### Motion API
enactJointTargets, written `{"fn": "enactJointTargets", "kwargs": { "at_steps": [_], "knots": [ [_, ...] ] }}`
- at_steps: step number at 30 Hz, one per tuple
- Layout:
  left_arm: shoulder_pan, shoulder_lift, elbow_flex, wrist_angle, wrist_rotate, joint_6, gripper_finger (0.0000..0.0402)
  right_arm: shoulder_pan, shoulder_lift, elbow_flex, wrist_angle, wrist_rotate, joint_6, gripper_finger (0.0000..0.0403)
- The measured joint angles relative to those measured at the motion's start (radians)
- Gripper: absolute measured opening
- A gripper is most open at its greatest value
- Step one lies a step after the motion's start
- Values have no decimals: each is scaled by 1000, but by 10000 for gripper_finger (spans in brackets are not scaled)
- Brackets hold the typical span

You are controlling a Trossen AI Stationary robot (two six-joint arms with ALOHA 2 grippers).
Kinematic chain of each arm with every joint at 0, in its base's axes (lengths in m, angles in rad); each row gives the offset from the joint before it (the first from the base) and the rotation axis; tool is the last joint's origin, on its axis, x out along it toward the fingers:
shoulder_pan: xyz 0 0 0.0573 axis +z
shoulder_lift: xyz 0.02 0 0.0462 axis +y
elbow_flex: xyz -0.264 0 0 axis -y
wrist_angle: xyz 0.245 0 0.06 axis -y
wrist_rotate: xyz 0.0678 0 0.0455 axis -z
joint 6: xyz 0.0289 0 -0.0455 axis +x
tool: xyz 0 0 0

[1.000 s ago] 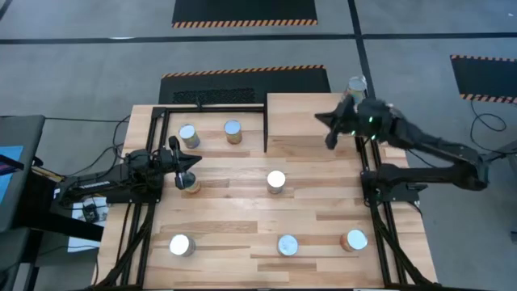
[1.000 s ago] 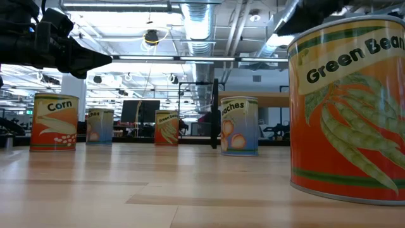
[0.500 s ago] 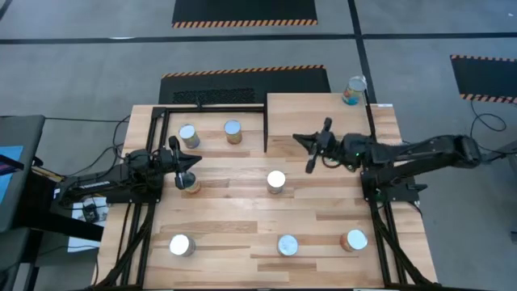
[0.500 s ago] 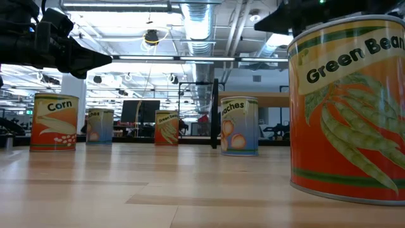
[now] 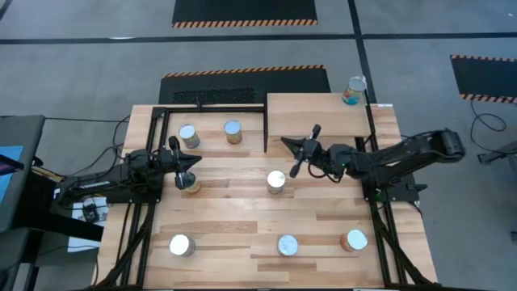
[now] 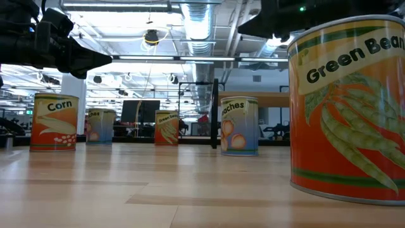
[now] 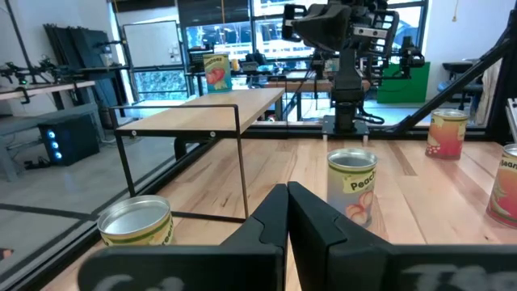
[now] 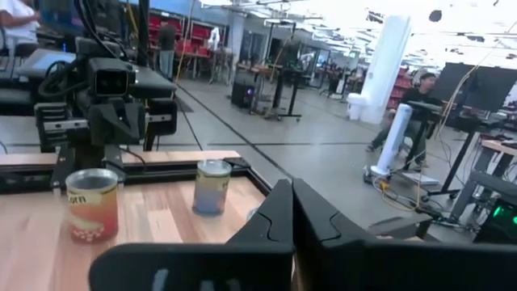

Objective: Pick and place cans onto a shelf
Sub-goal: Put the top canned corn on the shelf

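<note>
Right jaws: pressed together and empty, as the right wrist view shows, on the right gripper (image 5: pixel 297 158) hanging over the middle of the table, just above and beside the Peaches can (image 5: pixel 276 181)
Left jaws: also pressed together with nothing between them; the left gripper (image 5: pixel 179 166) waits at the left edge, close over the can (image 5: pixel 190 184) below it
Shelf: the shelf (image 5: pixel 317 121) carries one can, the teal can (image 5: pixel 354 90), at its far right corner; the rest of the board is bare
Cans not yet placed: two inside the black frame (image 5: pixel 212 108) – the tan-label can (image 5: pixel 188 135) and the orange-label can (image 5: pixel 233 131) – plus the three near-edge cans (image 5: pixel 287 244), the Peaches can and the can below the left gripper
Risk, closed fingers: judging from here, if the right gripper descends on the Peaches can without spreading first, the tips would strike the lid and topple or shove it
Risk, offset: the gripper sits off to one side of that lid, so a straight drop could clip the rim
Risk, frame: the frame's upright bar stands between the middle can and the shelf edge; a low carry could snag it
Risk, shelf corner: the teal can is near the edge and could be nudged off
</note>
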Motion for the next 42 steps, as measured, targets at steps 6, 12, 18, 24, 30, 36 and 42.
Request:
{"fn": "enactJointTargets", "kwargs": {
  "at_steps": [6, 12, 18, 24, 30, 36, 42],
  "knots": [
    [0, 0, 0, 0, 0, 0, 0, 0, 48, 0, 97, 0, 4, 9],
    [0, 0, 0, 0, 0, 0, 0, 0, 58, 0, 177, -19, 4, 9],
    [0, 0, 0, 0, 0, 0, 0, 0, 77, 0, 230, -23, -2, 4],
    [0, 0, 0, 0, 0, 0, 0, 6, 120, -1, 304, -24, -56, 4],
    [0, 0, 0, 0, 0, 0, 0, 6, 125, 0, 278, -26, -32, 19],
    [0, 0, 0, 0, 0, 0, 0, 16, 125, 0, 270, -31, -40, 28],
    [0, 0, 0, 0, 0, 0, 0, 6, 125, 0, 224, -27, 22, 25]
  ]
}}
